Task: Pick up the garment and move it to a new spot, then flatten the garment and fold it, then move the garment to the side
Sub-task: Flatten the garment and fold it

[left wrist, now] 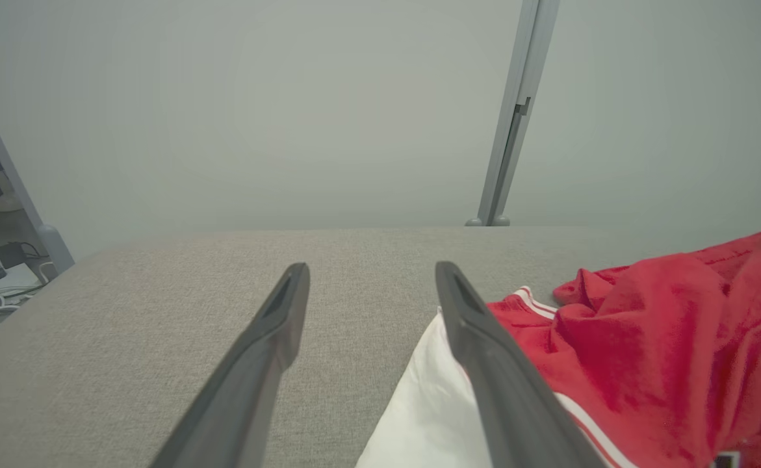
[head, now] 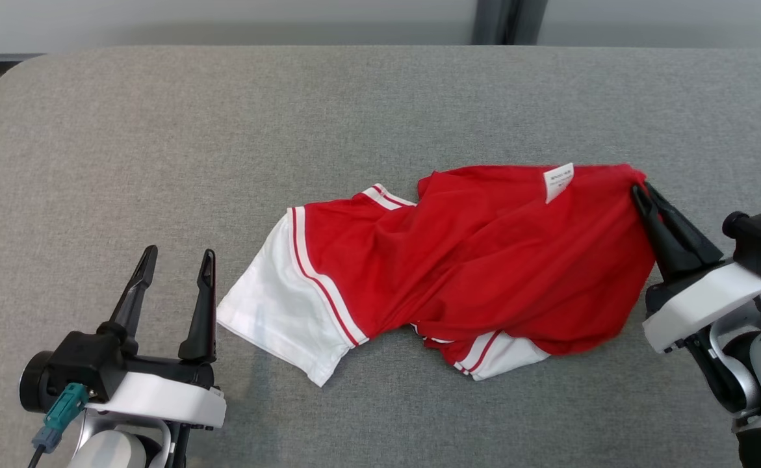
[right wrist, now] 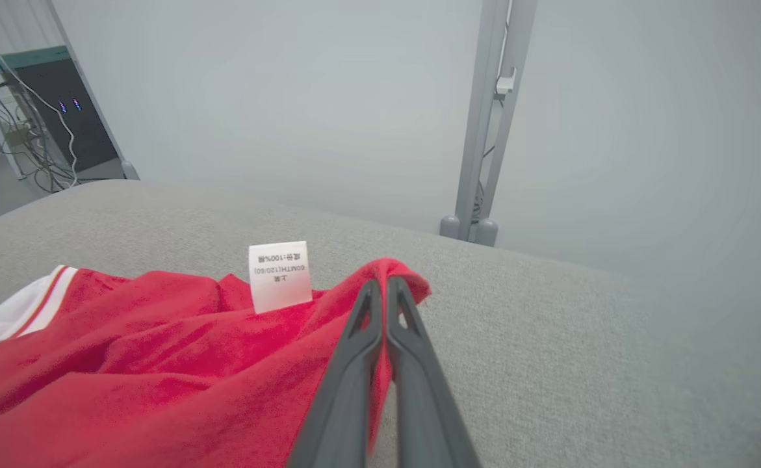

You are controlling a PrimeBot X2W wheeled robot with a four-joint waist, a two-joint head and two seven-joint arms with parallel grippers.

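Note:
The garment (head: 484, 260) is a red shirt with white, red-striped sleeves, lying crumpled on the grey table (head: 224, 130) right of centre. A white label (head: 557, 181) sticks up near its far right corner. My right gripper (head: 640, 188) is shut on that far right corner of the garment (right wrist: 159, 364); in the right wrist view red cloth sits pinched between the fingers (right wrist: 354, 344), beside the label (right wrist: 279, 276). My left gripper (head: 179, 260) stands open at the lower left, just left of the white sleeve (head: 276, 312), holding nothing. The left wrist view has the garment (left wrist: 646, 351) to the right of the fingers (left wrist: 471, 325).
The grey padded table fills the head view, with bare surface on the left and along the far side. Behind it stand a pale wall and a grey upright post (right wrist: 490, 117). Cables and equipment (right wrist: 42, 123) sit off the table's far left corner.

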